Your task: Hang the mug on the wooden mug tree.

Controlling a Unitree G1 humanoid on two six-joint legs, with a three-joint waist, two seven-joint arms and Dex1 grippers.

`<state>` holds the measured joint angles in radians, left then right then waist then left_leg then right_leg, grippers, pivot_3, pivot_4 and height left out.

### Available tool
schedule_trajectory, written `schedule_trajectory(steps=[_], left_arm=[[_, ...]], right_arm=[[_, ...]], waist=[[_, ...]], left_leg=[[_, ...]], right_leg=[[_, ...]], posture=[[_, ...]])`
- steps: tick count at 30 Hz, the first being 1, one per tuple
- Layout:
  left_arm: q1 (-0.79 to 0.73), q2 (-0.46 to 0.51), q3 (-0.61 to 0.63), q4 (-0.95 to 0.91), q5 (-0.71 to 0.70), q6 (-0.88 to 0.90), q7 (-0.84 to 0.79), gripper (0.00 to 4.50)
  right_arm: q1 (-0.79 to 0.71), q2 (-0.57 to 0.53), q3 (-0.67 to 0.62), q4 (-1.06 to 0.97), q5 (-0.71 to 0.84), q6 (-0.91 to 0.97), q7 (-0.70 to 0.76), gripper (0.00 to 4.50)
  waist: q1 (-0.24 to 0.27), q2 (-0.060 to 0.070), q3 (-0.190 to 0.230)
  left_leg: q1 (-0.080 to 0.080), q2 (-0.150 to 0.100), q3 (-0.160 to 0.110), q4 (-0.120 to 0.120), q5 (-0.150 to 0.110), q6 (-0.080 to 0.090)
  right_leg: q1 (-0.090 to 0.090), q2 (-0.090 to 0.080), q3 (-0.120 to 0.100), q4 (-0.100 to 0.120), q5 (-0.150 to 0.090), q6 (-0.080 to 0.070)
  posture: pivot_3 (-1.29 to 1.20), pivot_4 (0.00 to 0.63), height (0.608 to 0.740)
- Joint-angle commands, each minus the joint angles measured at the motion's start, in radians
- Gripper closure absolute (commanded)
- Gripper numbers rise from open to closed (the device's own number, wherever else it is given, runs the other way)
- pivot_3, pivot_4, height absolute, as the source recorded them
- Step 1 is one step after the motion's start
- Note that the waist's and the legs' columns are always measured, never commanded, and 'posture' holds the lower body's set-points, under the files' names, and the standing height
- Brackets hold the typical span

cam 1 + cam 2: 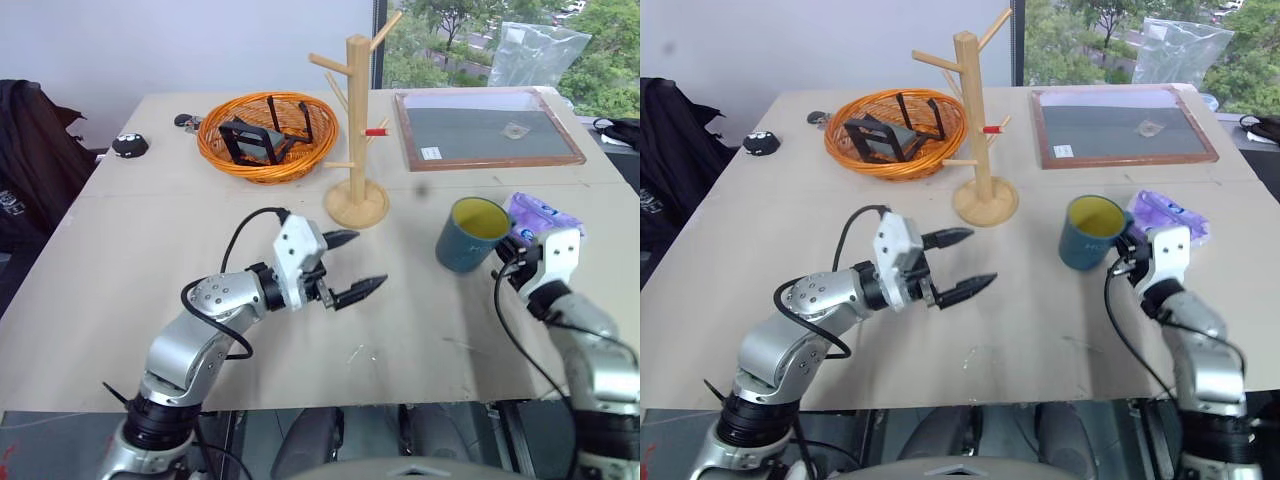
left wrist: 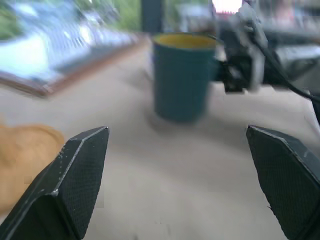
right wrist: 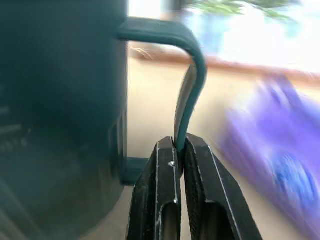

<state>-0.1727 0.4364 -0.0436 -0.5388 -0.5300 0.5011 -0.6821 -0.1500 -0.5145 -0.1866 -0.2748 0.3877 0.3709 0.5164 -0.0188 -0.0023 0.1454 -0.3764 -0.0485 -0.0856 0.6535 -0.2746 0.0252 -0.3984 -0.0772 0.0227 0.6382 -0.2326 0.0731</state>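
Visibly, right end effector (image 3: 178,150) pinches the mug (image 1: 470,234) by its handle; left end effector (image 1: 348,266) gapes wide; no legible writing.

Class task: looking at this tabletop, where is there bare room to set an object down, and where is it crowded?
Free: the near table strip in front of both grippers, and the left side between the wicker basket and the near edge. Crowded: the back, where the basket, wooden mug tree and framed board stand, and the right, around the mug and purple packet.

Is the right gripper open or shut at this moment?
Shut: the right gripper pinches the mug's handle.
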Motion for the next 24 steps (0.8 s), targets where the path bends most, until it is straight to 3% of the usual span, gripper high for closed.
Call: schedule_trajectory(steps=[1, 4, 9, 16, 24], left_arm=[[0.067, -0.044, 0.061, -0.05, -0.036, -0.076, 0.03, 0.0], [0.115, -0.098, 0.111, -0.052, -0.037, -0.163, 0.061, 0.0], [0.167, -0.121, 0.154, -0.058, -0.011, -0.247, 0.088, 0.0], [0.127, -0.147, 0.174, -0.067, -0.002, -0.313, 0.151, 0.0], [0.138, -0.16, 0.154, -0.051, 0.006, -0.347, 0.172, 0.0]], right_arm=[[-0.143, -0.146, 0.02, -0.091, 0.128, 0.171, 0.156, 4.42], [-0.323, -0.263, 0.085, -0.058, 0.146, 0.292, 0.241, 4.42], [-0.596, -0.327, 0.227, 0.038, 0.126, 0.382, 0.379, 4.42], [-0.905, -0.273, 0.452, 0.299, -0.032, 0.333, 0.536, 4.42], [-1.105, -0.147, 0.526, 0.631, -0.209, 0.184, 0.571, 4.42]], waist=[[0.0, 0.0, 0.0], [0.006, -0.002, 0.002], [0.012, -0.005, 0.003], [0.016, -0.007, 0.005], [0.004, -0.007, 0.005]], left_leg=[[0.0, 0.0, 0.0, 0.0, 0.0, 0.0], [-0.002, 0.0, -0.001, 0.001, 0.0, 0.0], [-0.003, 0.0, -0.002, 0.001, 0.0, 0.0], [-0.009, -0.001, -0.004, 0.001, 0.002, -0.004], [-0.019, -0.001, -0.001, 0.002, 0.003, -0.005]], right_leg=[[0.0, 0.0, 0.0, 0.0, 0.0, 0.0], [0.0, 0.0, -0.001, -0.001, 0.0, 0.0], [0.0, -0.002, -0.004, -0.004, 0.0, 0.0], [-0.004, -0.003, -0.006, -0.007, 0.0, 0.0], [-0.017, -0.003, -0.003, -0.003, 0.001, 0.0]], posture=[[0.0, 0.15, 0.74], [0.0, 0.15, 0.74], [0.0, 0.15, 0.74], [0.0, 0.15, 0.74], [0.0, 0.15, 0.74]])
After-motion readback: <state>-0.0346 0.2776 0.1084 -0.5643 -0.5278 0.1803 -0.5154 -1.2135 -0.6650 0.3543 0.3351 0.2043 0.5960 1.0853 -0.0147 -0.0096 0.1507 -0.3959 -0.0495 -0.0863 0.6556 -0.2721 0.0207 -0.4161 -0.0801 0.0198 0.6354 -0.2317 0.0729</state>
